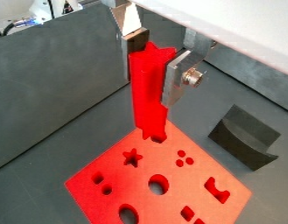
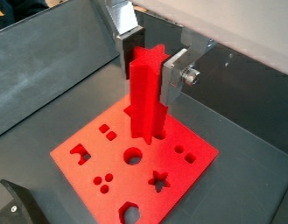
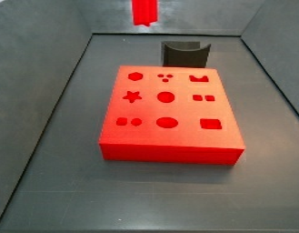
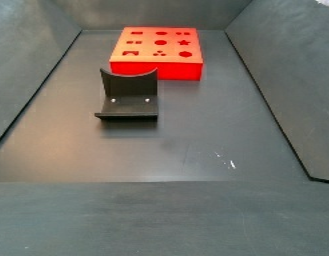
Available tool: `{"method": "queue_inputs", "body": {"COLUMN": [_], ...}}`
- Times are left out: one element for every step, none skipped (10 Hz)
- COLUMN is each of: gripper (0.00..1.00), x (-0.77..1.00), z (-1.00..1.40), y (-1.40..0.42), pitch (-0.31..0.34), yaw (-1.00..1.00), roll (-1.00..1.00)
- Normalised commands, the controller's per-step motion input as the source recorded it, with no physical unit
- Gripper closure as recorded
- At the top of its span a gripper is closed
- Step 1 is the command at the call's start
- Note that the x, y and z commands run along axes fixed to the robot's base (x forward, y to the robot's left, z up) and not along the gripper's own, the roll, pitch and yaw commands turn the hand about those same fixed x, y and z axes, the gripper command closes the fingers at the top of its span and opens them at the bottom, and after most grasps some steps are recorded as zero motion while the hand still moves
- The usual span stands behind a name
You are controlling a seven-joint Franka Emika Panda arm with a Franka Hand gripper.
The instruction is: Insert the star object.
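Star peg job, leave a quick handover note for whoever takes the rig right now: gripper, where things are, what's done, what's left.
Gripper: shut on the star peg, holding it upright near its top end; both wrist views show this.
Star peg: in the air above the red block, lower end clear of the surface. In a side view only its lower end shows at the top edge.
Red block: flat on the floor, star hole empty.
Dark grey curved piece: on the floor, apart from the block.
Done: peg picked up and lifted.
Left: line up over the star hole, lower, insert, release.
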Motion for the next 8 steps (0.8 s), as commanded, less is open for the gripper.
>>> {"method": "queue_inputs", "body": {"gripper": [1.00,1.00,1.00,1.00,1.00,1.00,1.00,1.00], "x": [0.15,0.29,0.17,0.08,0.00,-0.15,-0.22,-0.12], "z": [-0.23,-0.52,-0.49,-0.29,-0.48,-0.60,-0.60,-0.58], "y": [0.00,0.00,0.03,0.15,0.12,0.13,0.12,0.06], "pitch": [-0.041,-0.007,0.000,-0.031,-0.039,0.000,0.000,0.000], "yaw": [0.00,-0.17,-0.44,-0.43,-0.53,-0.56,-0.50,-0.51], "roll": [0.00,0.00,-0.10,-0.21,-0.23,-0.24,-0.27,-0.26]}}
